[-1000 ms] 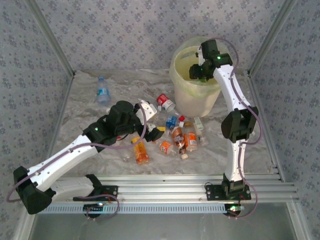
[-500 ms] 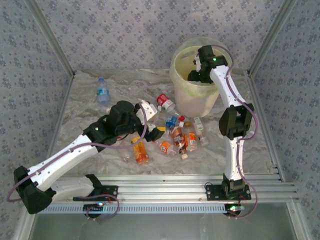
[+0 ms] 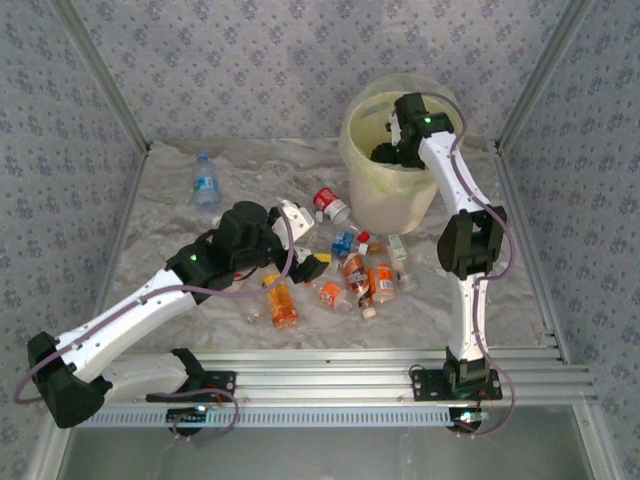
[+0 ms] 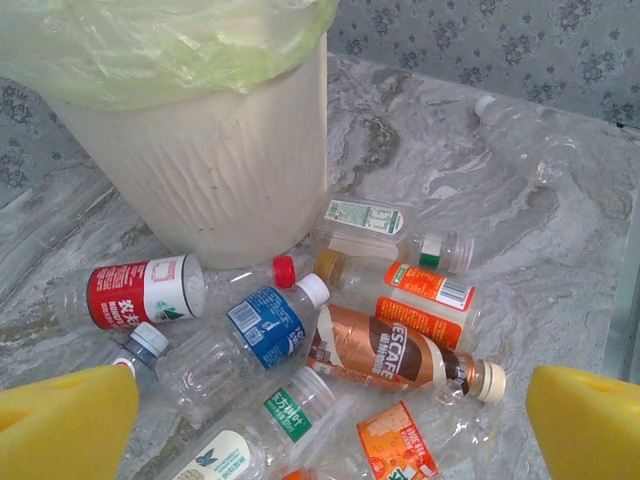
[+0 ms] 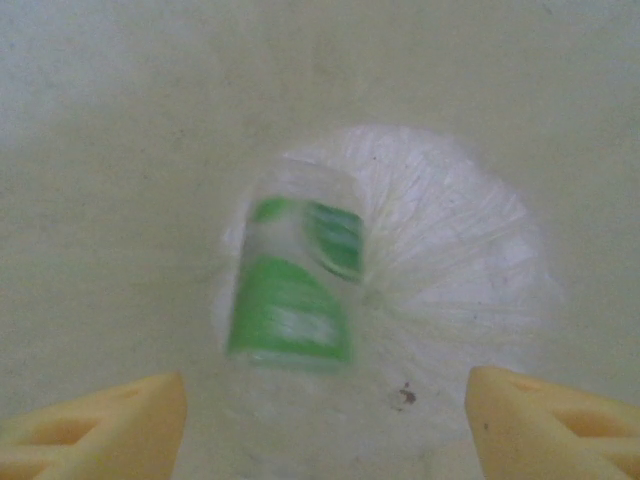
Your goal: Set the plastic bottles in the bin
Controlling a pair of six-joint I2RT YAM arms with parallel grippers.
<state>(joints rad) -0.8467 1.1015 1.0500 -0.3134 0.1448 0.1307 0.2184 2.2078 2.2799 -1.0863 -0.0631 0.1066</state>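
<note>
The marbled table (image 3: 200,240) carries the pale-yellow bin (image 3: 385,195) at its far right, lined with a translucent greenish bag (image 4: 170,45). The right arm (image 3: 468,245) reaches up and over the bin's rim, with the right gripper (image 3: 386,152) inside the mouth. In its wrist view the right gripper (image 5: 320,385) has its yellow fingers (image 5: 110,420) spread wide. They touch nothing, and below them a green-labelled bottle (image 5: 295,300) shows blurred against the bag at the bin's bottom.

The left arm (image 3: 150,300) stretches to mid-table. The left gripper (image 3: 310,266) hangs over the scattered plastic bottles (image 3: 350,270), fully spread and empty. In its wrist view a brown Nescafe bottle (image 4: 390,350) lies between the fingertips (image 4: 70,420). Beside it lie a blue-labelled bottle (image 4: 262,325), a red-labelled bottle (image 4: 140,292) and an orange-labelled one (image 4: 425,300). A green-and-white bottle (image 4: 385,225) lies just beside the bin's wall (image 4: 220,180). One blue-labelled bottle (image 3: 205,182) lies well apart at the far left.
</note>
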